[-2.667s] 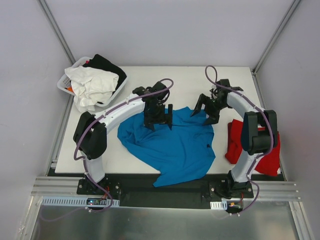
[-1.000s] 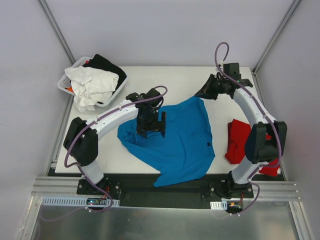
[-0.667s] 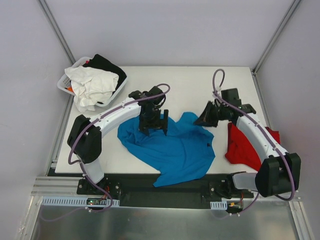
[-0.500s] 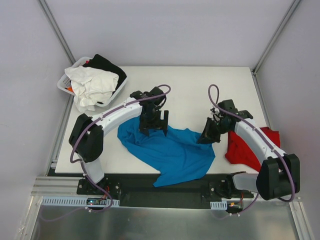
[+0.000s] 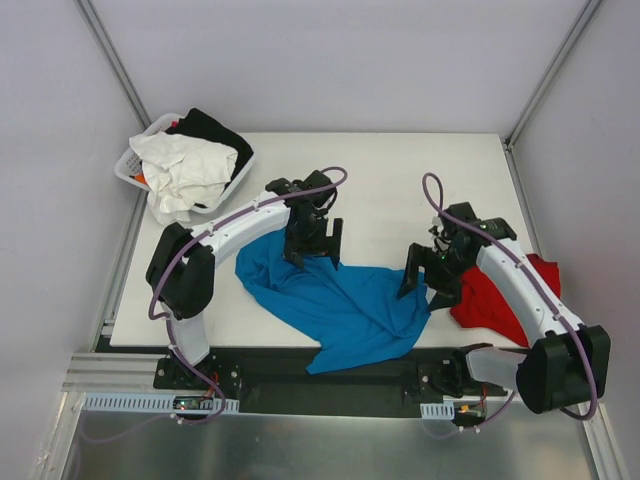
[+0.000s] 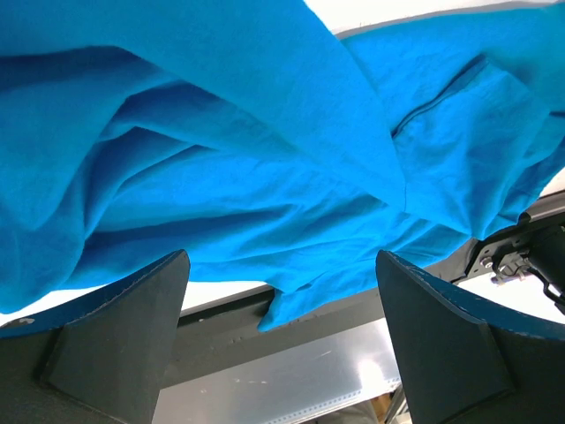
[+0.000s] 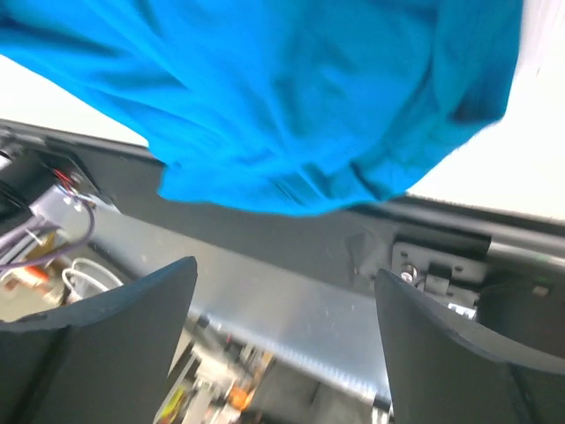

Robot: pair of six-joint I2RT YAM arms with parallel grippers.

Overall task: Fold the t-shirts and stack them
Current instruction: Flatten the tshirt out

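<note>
Change: R arm has come back twd us; blue tee (image 5: 340,300) far hem now doubled over, mid-bench (image 5: 380,170).
L fingers (image 6: 115,327): wide, nothing held.
R fingers (image 7: 97,318): wide, nothing held.
Red tee (image 5: 478,300): bench's right side.
Meaning: we reckon 1st fold's in.

first t-shirt (image 5: 340,300) lies mid table (image 5: 400,170), second t-shirt (image 5: 478,305) right of it, basket (image 5: 135,165) behind-left

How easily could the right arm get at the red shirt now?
Probably yes: the red shirt lies uncovered beside the right gripper, jaws open; only that arm's own forearm crosses above it.
</note>
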